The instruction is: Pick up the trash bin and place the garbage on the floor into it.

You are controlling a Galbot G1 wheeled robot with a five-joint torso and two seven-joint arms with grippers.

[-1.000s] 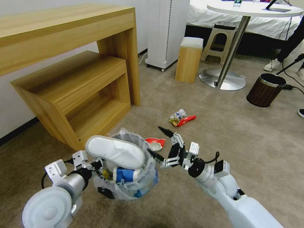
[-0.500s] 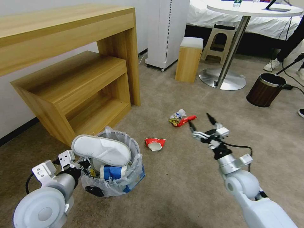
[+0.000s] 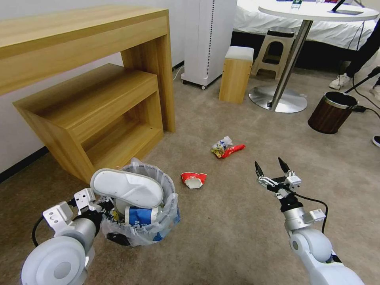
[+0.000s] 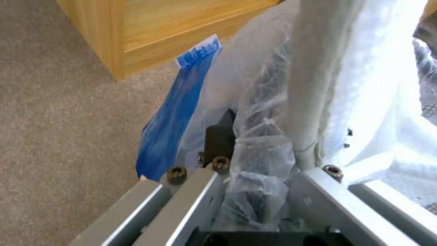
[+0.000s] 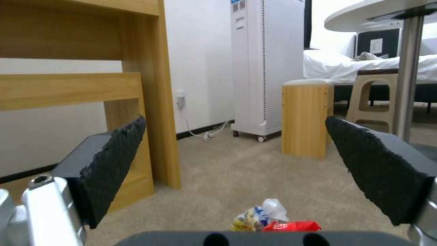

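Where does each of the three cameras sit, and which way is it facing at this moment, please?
Head view: high on the robot, looking down at the floor; left pincer holds the trash bin, right pincer open.
Left wrist view: behind the left pincer, against the bin's bag.
Right wrist view: low, facing the red wrapper between open fingers.
Shared: the wrapper.

Beige carpet (image 3: 237,221) covers the room. A wooden desk (image 3: 79,43) with a lower shelf unit (image 3: 99,114) stands against the white wall (image 5: 200,51). Further back are a white tower appliance (image 3: 208,39), a wooden stool (image 3: 236,74), a round white table (image 3: 316,12) and a white-sheeted bed (image 3: 336,31).
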